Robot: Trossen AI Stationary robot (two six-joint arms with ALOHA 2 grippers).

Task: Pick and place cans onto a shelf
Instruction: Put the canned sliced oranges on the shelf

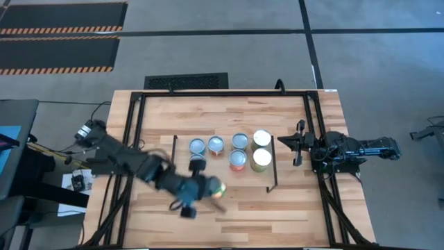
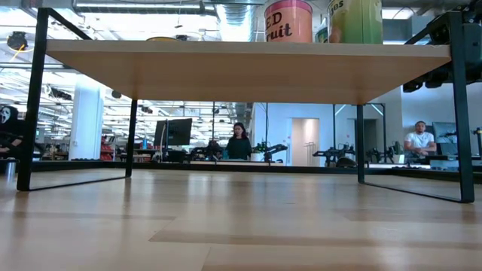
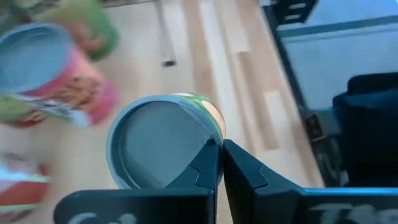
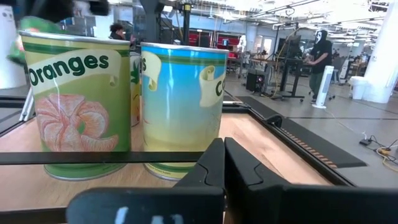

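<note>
Seven cans stand upright in two rows on the light-wood shelf (image 2: 241,71); the high view shows a red-labelled can (image 1: 238,160) among them. A darker can (image 1: 196,164) stands at the rows' left end, close to my left arm. My left gripper (image 1: 208,189) (image 3: 222,152) is shut, just near-side of the rows, beside a green-labelled can (image 1: 219,189) (image 3: 158,146) whose silver top faces the wrist camera. My right gripper (image 1: 283,141) (image 4: 222,149) is shut and waits at the shelf's right end, facing an "Oranges" can (image 4: 78,102) and a blue-yellow can (image 4: 180,102). My left gripper's shut fingertips (image 3: 208,163) lie in front of the green-labelled can's rim (image 3: 208,127), on one side of its top. I cannot tell whether they touch the can, nor what the can rests on.
The table's black frame rails (image 1: 135,160) (image 1: 322,173) run along both sides of the shelf. The shelf's thin black wire legs (image 2: 26,98) (image 2: 463,113) stand on the tabletop. Bare wood lies along the table's near edge (image 1: 250,222). People show in the room behind the table.
</note>
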